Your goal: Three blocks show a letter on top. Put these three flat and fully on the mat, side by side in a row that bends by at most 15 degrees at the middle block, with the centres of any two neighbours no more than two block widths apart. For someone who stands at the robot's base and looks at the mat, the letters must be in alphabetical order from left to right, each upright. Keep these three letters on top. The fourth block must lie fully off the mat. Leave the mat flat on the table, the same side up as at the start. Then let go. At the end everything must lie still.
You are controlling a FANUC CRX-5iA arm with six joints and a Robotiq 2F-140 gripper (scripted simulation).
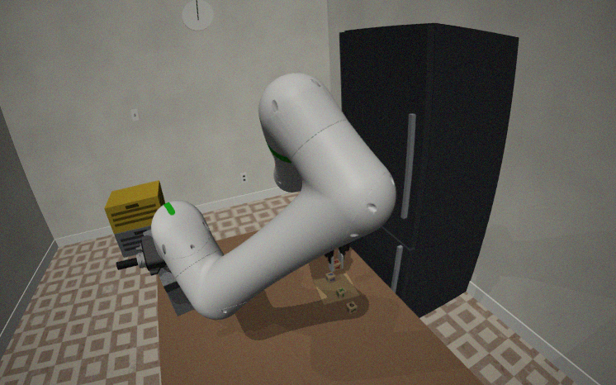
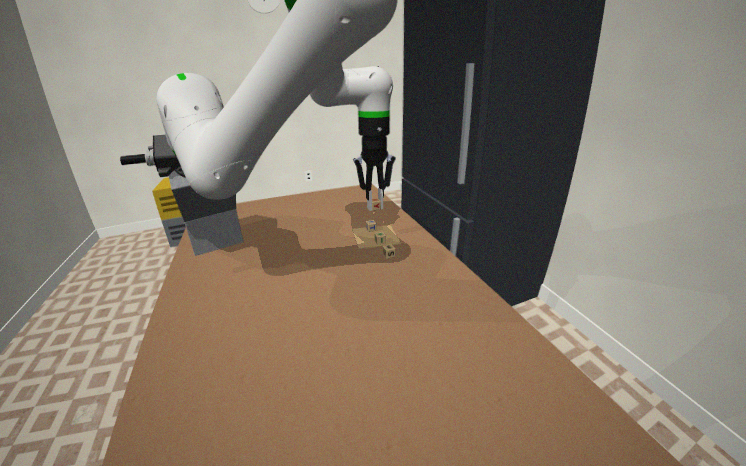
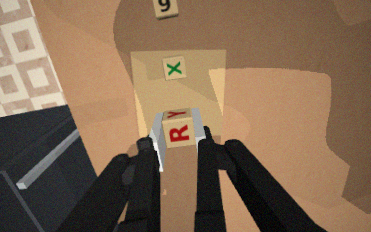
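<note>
My gripper [image 3: 179, 121] is shut on a wooden block [image 3: 179, 132] that shows a red R toward the wrist camera. It hangs above the far end of the tan mat [image 3: 179, 90]. In the exterior view the gripper [image 2: 374, 203] holds this block clear above the mat [image 2: 373, 237]. A block with a green X [image 3: 174, 68] lies flat on the mat. A blue-lettered block [image 2: 370, 224] sits on the mat under the gripper and is hidden in the wrist view. A block marked 9 [image 3: 165, 7] lies on the table just off the mat's near end.
A tall black fridge [image 2: 480, 133] stands close beside the table, right next to the mat, and it also shows in the wrist view [image 3: 24, 165]. The robot's base and a yellow cabinet [image 1: 133, 210] stand at the table's far left end.
</note>
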